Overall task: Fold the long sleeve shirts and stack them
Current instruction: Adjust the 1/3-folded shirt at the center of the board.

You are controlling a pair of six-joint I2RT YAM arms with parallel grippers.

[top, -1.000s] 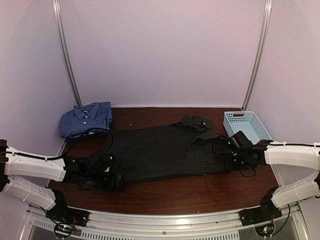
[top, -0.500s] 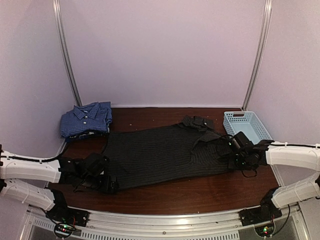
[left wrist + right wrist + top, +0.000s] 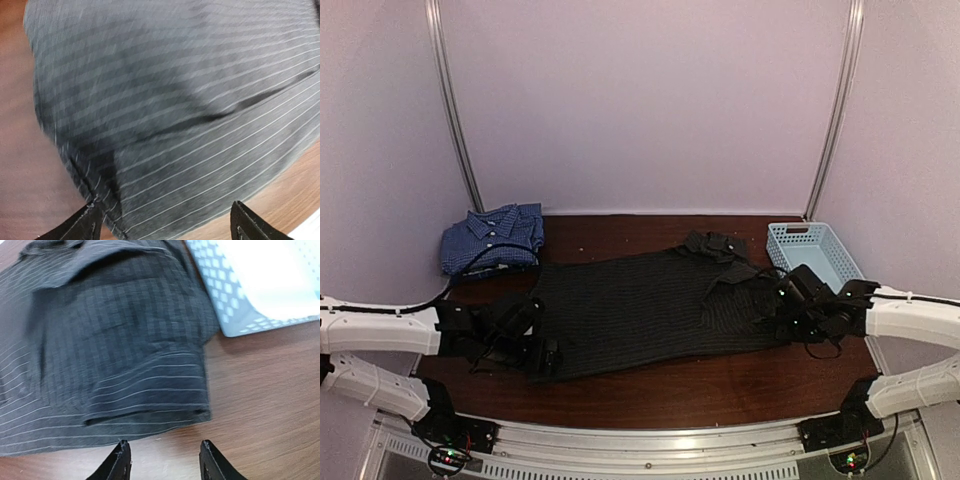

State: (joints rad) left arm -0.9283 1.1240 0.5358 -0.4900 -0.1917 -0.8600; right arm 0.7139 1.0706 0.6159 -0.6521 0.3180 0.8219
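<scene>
The black pinstriped shirt lies spread across the middle of the table, collar toward the back right; it fills the left wrist view and shows in the right wrist view. The blue checked shirt lies folded at the back left. My left gripper is open over the black shirt's near left hem, its fingers either side of the cloth edge. My right gripper is open and empty just off the shirt's folded right edge, above bare wood.
A light blue plastic basket stands at the back right, close to the black shirt's right edge; it also shows in the right wrist view. Brown table runs along the front. Walls close in on three sides.
The left gripper has shifted slightly right along the shirt's left hem, and the hem lies flatter. The right gripper has backed a little toward the right, off the shirt's edge.
</scene>
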